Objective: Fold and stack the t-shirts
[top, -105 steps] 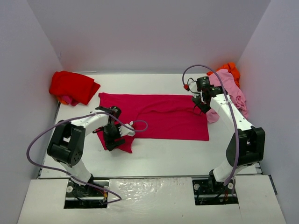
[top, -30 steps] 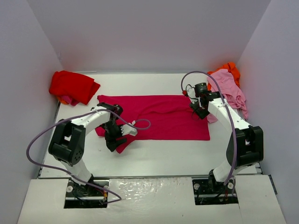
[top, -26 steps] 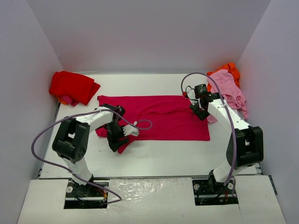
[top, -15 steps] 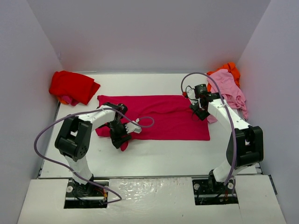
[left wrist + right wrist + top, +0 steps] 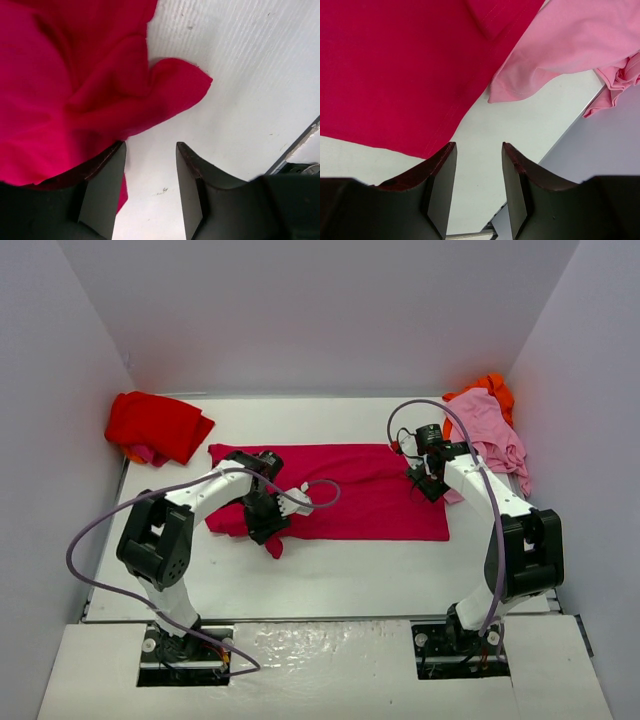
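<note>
The crimson shirt [image 5: 340, 490] lies spread flat across the middle of the table [image 5: 350, 580], long side running left to right. Only its near left corner is untidy, where a sleeve is rumpled and pokes out toward me.

My left pincer [image 5: 150, 150] sits right at that rumpled sleeve. Its jaws are partly apart with bare table showing between them, so it holds nothing, though cloth is bunched against the outside of 1 finger. My right pincer [image 5: 478, 150] hovers over the shirt's right edge, also partly apart and holding nothing.

I judge this cloth light, limp and ready to slide and wrinkle. It will sag from any single pinch, so I'd take it at 2 points along a hem or at the corners and catch only 1 layer.

The pale pink shirt [image 5: 490, 435] lies heaped just beside the crimson one's right edge, touching or overlapping it at the far corner, and could get caught up in a right-side pinch. The orange shirt [image 5: 492, 388] lies behind it. The red shirt [image 5: 155, 425] sits folded in the far left corner, well apart. My left arm's purple cable [image 5: 322, 490] loops low over the crimson cloth and might drag on it.
</note>
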### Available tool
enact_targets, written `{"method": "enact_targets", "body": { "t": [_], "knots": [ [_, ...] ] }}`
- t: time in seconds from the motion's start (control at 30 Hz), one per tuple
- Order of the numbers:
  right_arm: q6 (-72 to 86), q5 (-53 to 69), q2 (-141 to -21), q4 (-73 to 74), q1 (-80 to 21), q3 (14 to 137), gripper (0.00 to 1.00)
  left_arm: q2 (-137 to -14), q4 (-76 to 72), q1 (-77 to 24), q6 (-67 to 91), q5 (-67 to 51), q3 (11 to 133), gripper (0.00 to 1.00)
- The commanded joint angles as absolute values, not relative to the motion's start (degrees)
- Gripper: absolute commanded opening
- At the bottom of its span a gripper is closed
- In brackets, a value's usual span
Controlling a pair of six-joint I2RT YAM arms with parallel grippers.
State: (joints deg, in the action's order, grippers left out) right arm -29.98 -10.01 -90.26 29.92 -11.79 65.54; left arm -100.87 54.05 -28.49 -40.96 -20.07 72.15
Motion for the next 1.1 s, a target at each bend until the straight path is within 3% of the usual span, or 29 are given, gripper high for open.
{"method": "enact_targets", "body": {
  "t": [0.0, 0.07, 0.17, 0.33, 0.43, 0.6, 0.83, 1.07],
  "knots": [
    [-29.53, -10.73, -89.02, 28.83, -12.31, 66.35, 0.39, -94.64, 54.79, -28.39, -39.78, -18.72, 80.1, 0.43],
    [-29.53, -10.81, -88.95, 28.9, -12.46, 66.27, 0.39, -94.46, 52.0, -28.25, -39.12, -17.09, 80.92, 0.44],
    [-29.44, -10.96, -88.31, 28.89, -12.39, 66.07, 0.39, -97.39, 49.0, -27.25, -37.74, -13.88, 83.3, 0.52],
    [-30.08, -12.17, -86.02, 28.93, -12.39, 64.38, 0.4, -98.91, 52.07, -25.24, -39.4, -13.45, 84.92, 0.49],
    [-30.73, -11.37, -84.59, 28.97, -12.42, 63.17, 0.4, -92.81, 50.98, -25.2, -42.44, -10.62, 78.87, 0.48],
    [-30.68, -6.95, -84.81, 28.83, -12.48, 64.07, 0.4, -85.44, 47.48, -24.96, -50.61, 3.65, 66.84, 0.47],
    [-28.64, -5.89, -88.01, 28.81, -12.9, 65.74, 0.4, -74.25, 43.34, -25.45, -56.05, 8.45, 57.15, 0.46],
    [-27.17, -6.23, -88.24, 28.74, -14.13, 65.82, 0.4, -73.72, 35.74, -27.04, -59.49, 12.63, 49.86, 0.46]
  ]
}}
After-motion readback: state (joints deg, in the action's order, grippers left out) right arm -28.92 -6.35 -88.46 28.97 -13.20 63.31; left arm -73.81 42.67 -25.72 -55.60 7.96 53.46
